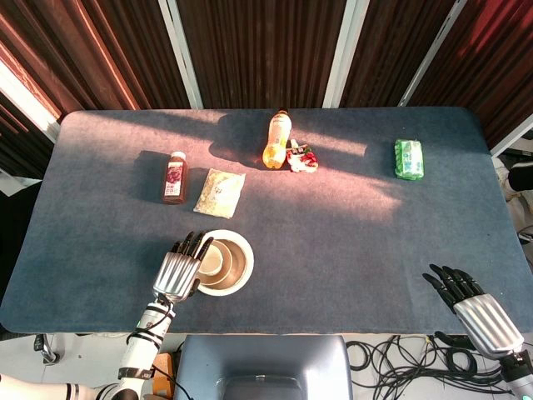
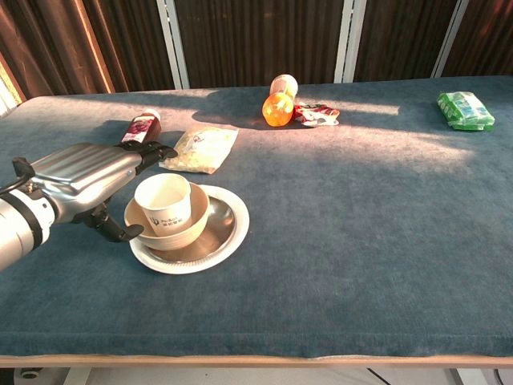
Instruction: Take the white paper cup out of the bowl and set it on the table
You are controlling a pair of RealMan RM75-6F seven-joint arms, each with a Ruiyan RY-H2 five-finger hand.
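Note:
A white paper cup (image 2: 163,204) stands upright in a tan bowl (image 2: 198,216), which rests in a wider white-rimmed dish (image 2: 228,241) near the table's front left. From the head view the cup (image 1: 212,260) sits in the left part of the bowl (image 1: 244,260). My left hand (image 2: 84,178) is right beside the cup on its left. Its fingers reach out past the cup's far side and its thumb hangs low by the bowl's rim; no grip shows. My right hand (image 1: 468,302) hovers at the front right edge with fingers spread, holding nothing.
Behind the bowl lie a red juice bottle (image 1: 174,177) and a pale packet (image 1: 219,192). Further back are an orange bottle on its side (image 1: 277,139), a red-and-white wrapper (image 1: 301,158) and a green packet (image 1: 409,158). Bare blue cloth stretches right of the bowl.

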